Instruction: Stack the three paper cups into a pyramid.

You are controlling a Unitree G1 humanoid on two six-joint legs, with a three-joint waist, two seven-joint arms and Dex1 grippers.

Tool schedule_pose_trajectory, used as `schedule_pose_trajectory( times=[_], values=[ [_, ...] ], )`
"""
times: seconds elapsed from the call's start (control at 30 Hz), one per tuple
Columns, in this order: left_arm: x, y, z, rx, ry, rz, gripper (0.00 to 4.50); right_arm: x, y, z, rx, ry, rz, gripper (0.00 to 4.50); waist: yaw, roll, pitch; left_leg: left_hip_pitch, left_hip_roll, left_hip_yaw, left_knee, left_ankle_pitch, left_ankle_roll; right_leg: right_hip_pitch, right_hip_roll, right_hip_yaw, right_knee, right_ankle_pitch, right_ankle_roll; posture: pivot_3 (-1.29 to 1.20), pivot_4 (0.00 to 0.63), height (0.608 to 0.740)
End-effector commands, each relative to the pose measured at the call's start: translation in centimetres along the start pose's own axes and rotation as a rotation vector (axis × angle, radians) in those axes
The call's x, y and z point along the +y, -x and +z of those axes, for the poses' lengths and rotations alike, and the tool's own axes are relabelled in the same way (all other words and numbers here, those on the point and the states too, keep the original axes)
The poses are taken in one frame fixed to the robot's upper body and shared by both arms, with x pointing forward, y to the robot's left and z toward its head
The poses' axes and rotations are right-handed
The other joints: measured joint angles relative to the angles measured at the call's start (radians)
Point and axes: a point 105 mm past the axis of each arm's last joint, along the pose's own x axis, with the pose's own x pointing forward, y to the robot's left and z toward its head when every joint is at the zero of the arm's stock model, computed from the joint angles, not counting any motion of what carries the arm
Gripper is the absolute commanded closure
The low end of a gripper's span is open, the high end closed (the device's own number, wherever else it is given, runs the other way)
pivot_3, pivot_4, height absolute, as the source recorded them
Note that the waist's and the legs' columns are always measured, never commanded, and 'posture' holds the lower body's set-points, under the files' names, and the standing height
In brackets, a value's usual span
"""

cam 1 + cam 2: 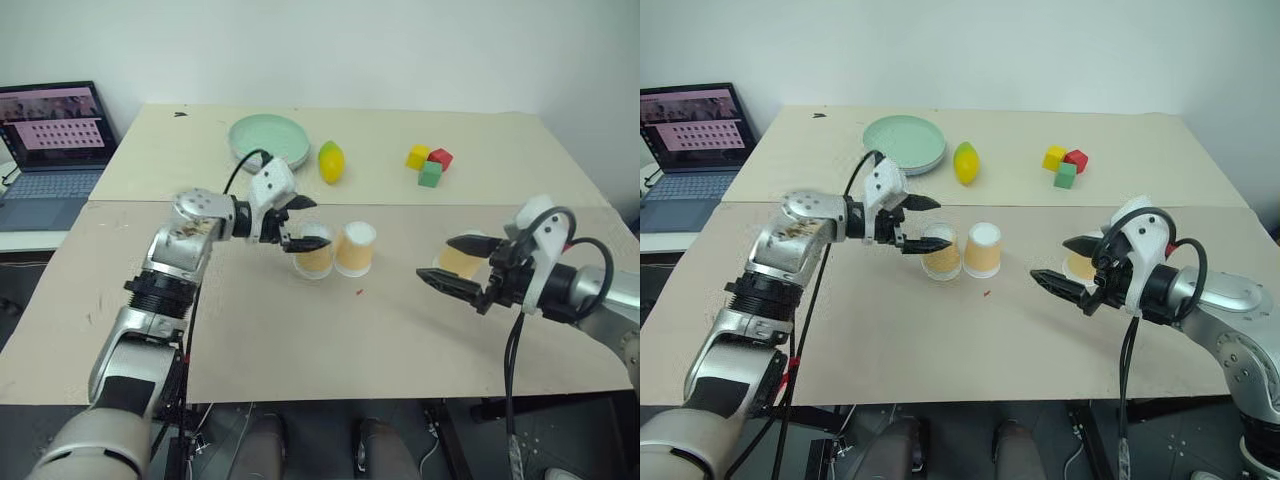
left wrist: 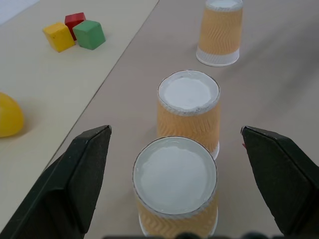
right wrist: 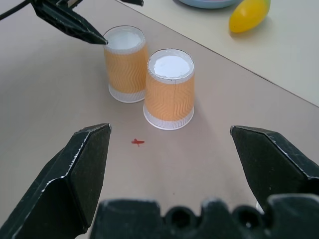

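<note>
Two orange-tan paper cups stand upside down, touching side by side, mid-table: the left cup (image 1: 314, 256) and the right cup (image 1: 356, 248). My left gripper (image 1: 312, 224) is open, its black fingers straddling the top of the left cup (image 2: 175, 184) without closing on it. Farther right stands the third cup (image 1: 463, 260), also upside down, partly hidden behind my right gripper (image 1: 437, 259). That gripper is open and holds nothing. In the right wrist view it faces the pair of cups (image 3: 169, 87) from a distance.
A green plate (image 1: 268, 140), a yellow lemon (image 1: 331, 162) and coloured blocks (image 1: 428, 163) lie along the far half of the table. An open laptop (image 1: 55, 140) sits off the table's left edge. A small red mark (image 1: 360, 292) is in front of the cups.
</note>
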Motion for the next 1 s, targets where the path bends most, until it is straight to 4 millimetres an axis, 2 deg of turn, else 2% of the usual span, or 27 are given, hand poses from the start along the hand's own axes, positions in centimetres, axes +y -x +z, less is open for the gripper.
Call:
schedule_pose_trajectory(
  times=[0.03,0.1,0.2,0.3,0.4,0.57,0.73,0.8,1.0],
  values=[
    [0.8,1.4,5.6,-0.122,-0.069,0.042,0.06,-0.3,0.2,1.2,-0.042,0.045,-0.012,0.00,0.000,0.000,0.000,0.000,0.000,0.000,0.000,0.000,0.000,0.000,0.000,0.000,0.000,0.000,0.000,0.00,0.150,0.740],
    [-0.1,1.9,7.3,-0.164,-0.032,-0.006,0.06,-0.5,0.4,1.3,-0.045,0.046,-0.019,0.00,0.001,0.000,0.000,0.000,0.000,0.000,0.000,0.000,0.000,0.000,0.000,0.000,0.000,0.000,0.000,0.00,0.150,0.740],
    [-3.3,3.2,8.8,-0.203,0.046,-0.176,0.06,-1.5,1.7,1.1,-0.027,0.055,-0.063,0.00,-0.003,0.000,0.000,-0.001,0.000,0.000,0.000,0.000,0.000,0.000,0.000,0.000,0.000,-0.001,0.001,0.00,0.150,0.740],
    [-5.0,3.9,8.9,-0.187,0.081,-0.226,0.06,-3.2,3.6,0.9,-0.002,0.066,-0.149,0.00,-0.003,0.001,0.000,-0.001,0.000,0.000,0.000,0.000,0.000,0.000,0.000,0.000,0.000,-0.001,0.001,0.00,0.150,0.740],
    [-5.4,3.6,7.8,-0.143,0.068,-0.203,0.06,-4.5,5.1,0.4,0.021,0.073,-0.217,0.00,-0.003,0.001,0.000,0.002,0.000,0.000,0.000,0.000,0.000,0.002,0.000,0.000,0.001,-0.005,0.007,0.00,0.150,0.740],
    [-5.8,3.0,5.4,-0.061,0.017,-0.176,0.06,-6.4,7.0,-1.1,0.041,0.061,-0.326,0.00,-0.003,0.001,0.000,0.003,0.000,0.000,0.000,0.000,0.000,0.002,0.000,0.001,0.001,-0.005,0.007,0.00,0.150,0.740],
    [-5.7,3.0,4.9,-0.057,0.025,-0.173,0.06,-7.8,8.0,-2.6,0.013,0.029,-0.419,0.00,-0.004,0.001,0.000,0.002,0.000,0.001,0.000,0.000,0.000,0.001,0.000,0.002,0.001,-0.004,0.006,0.00,0.150,0.740],
    [-5.4,2.8,4.8,-0.056,0.009,-0.156,0.06,-8.3,8.0,-3.4,0.007,0.017,-0.446,0.00,-0.003,0.001,0.000,0.002,0.000,0.001,0.000,0.000,0.000,0.001,0.000,0.001,0.001,-0.004,0.007,0.00,0.150,0.740],
    [-5.1,2.4,4.6,-0.054,0.003,-0.136,0.06,-8.2,5.5,-5.4,-0.068,-0.069,-0.405,0.00,-0.009,0.001,0.000,0.003,0.000,0.001,0.000,0.000,0.000,0.001,0.000,0.002,0.001,-0.004,0.007,0.00,0.150,0.740]
  ],
)
